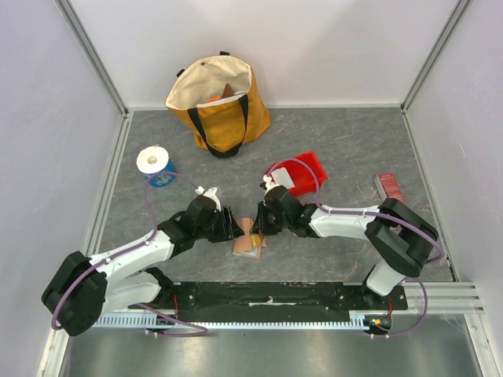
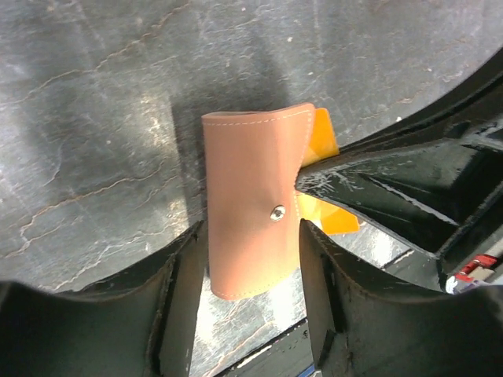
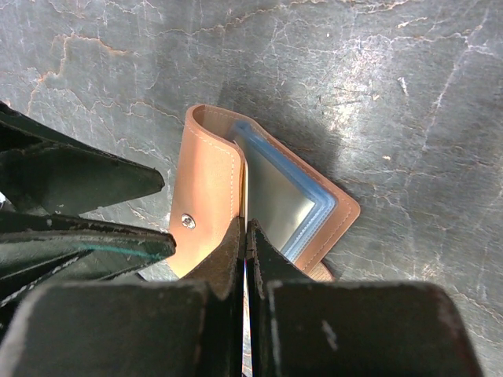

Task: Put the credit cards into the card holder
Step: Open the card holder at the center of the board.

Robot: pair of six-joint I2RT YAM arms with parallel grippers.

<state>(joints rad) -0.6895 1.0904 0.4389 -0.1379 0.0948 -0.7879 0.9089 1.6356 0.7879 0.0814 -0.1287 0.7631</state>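
Note:
The tan card holder lies open on the table between both arms, with its snap cover raised. In the left wrist view my left gripper stands open, its jaws on either side of the cover's near end; contact I cannot tell. My right gripper is shut on a yellowish credit card, seen edge-on as a thin sliver between its fingers. Its tips sit at the cover's free edge, over the inner sleeves with light blue rims. From above, the left gripper and the right gripper face each other.
A yellow tote bag stands at the back. A red bin is just behind the right arm, and a dark-red ribbed bar lies to the right. A white tape roll rests on a blue disc at the left.

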